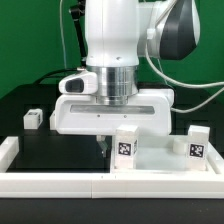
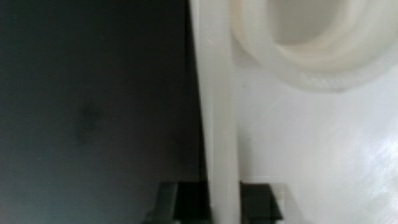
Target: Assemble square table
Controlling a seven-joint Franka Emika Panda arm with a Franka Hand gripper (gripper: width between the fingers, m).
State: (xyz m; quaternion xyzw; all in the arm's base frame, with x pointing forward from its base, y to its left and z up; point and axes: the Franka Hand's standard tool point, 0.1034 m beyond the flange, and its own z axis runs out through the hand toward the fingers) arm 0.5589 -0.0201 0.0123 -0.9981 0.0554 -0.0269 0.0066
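Note:
The white square tabletop [image 1: 160, 162] lies flat at the front, at the exterior view's right. Two white legs with tags [image 1: 125, 146] [image 1: 197, 144] stand upright on it. A third leg [image 1: 33, 118] lies loose on the black table at the exterior view's left. My gripper [image 1: 103, 141] reaches straight down at the tabletop's edge nearer the exterior view's left. In the wrist view the tabletop's raised rim [image 2: 217, 110] runs between my two dark fingers [image 2: 178, 202], and my gripper [image 2: 221, 205] is shut on it. A round corner socket [image 2: 302, 50] shows beside the rim. The fourth leg is mostly hidden behind my gripper.
The long white border rail [image 1: 90, 183] runs along the front, with a side piece [image 1: 8, 150] at the exterior view's left. Cables hang behind the arm against the green backdrop. Bare black table [image 2: 89, 100] lies beside the rim.

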